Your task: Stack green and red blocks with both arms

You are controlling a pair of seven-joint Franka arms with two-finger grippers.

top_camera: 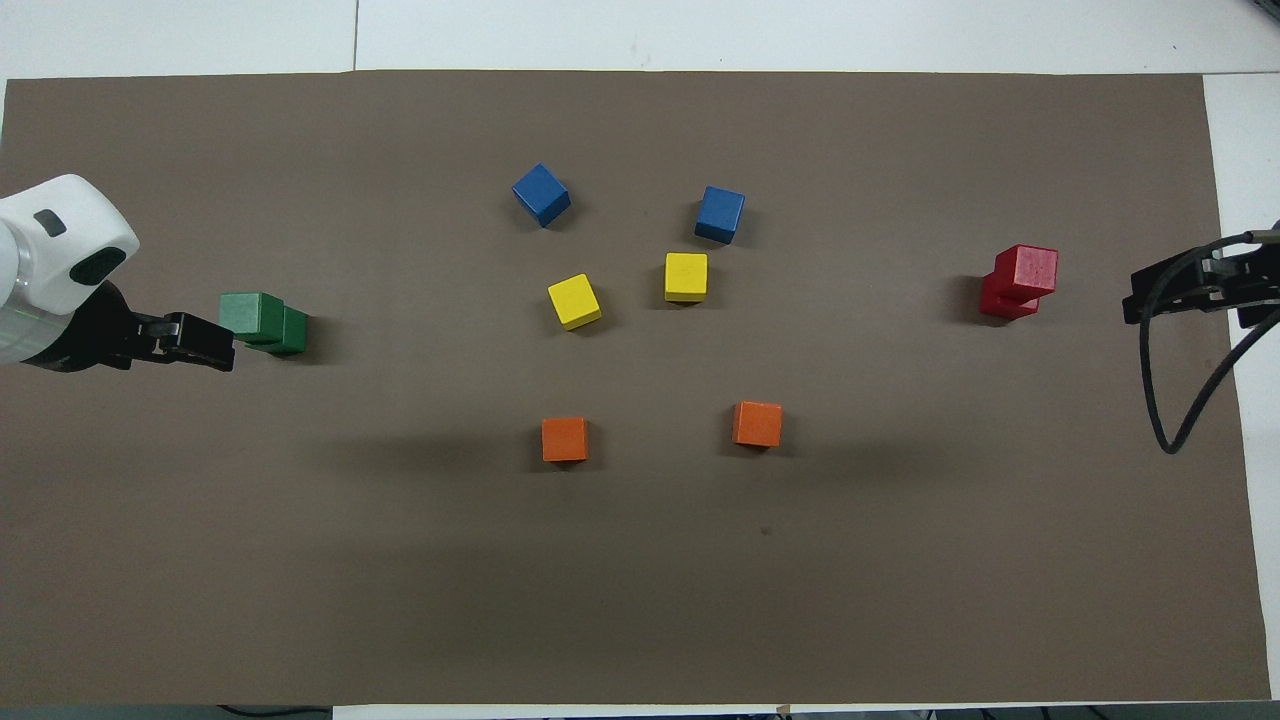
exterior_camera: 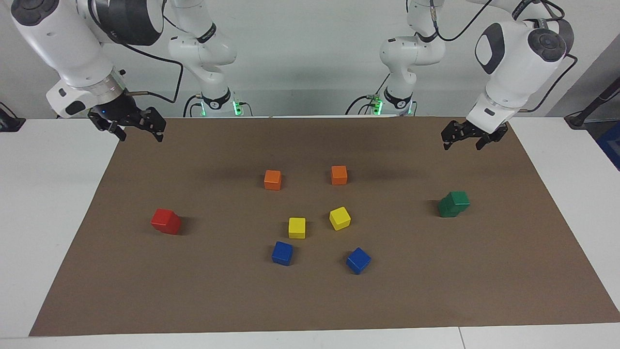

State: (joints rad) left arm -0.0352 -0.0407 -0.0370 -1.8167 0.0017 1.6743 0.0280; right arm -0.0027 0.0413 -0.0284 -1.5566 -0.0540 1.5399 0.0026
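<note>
Two dark green blocks (exterior_camera: 454, 203) stand stacked, the upper one offset, toward the left arm's end of the brown mat; the stack also shows in the overhead view (top_camera: 262, 322). Two red blocks (exterior_camera: 165, 221) stand stacked, the upper one offset, toward the right arm's end; this stack also shows in the overhead view (top_camera: 1020, 280). My left gripper (exterior_camera: 462, 141) hangs open and empty above the mat, beside the green stack in the overhead view (top_camera: 222, 345) and not touching it. My right gripper (exterior_camera: 139, 135) hangs open and empty over the mat's edge, apart from the red stack (top_camera: 1140, 285).
Two orange cubes (exterior_camera: 272, 179) (exterior_camera: 339, 175), two yellow cubes (exterior_camera: 297, 228) (exterior_camera: 339, 218) and two blue cubes (exterior_camera: 282, 253) (exterior_camera: 358, 260) lie in the middle of the brown mat (exterior_camera: 310, 300). White table (exterior_camera: 38, 194) surrounds the mat.
</note>
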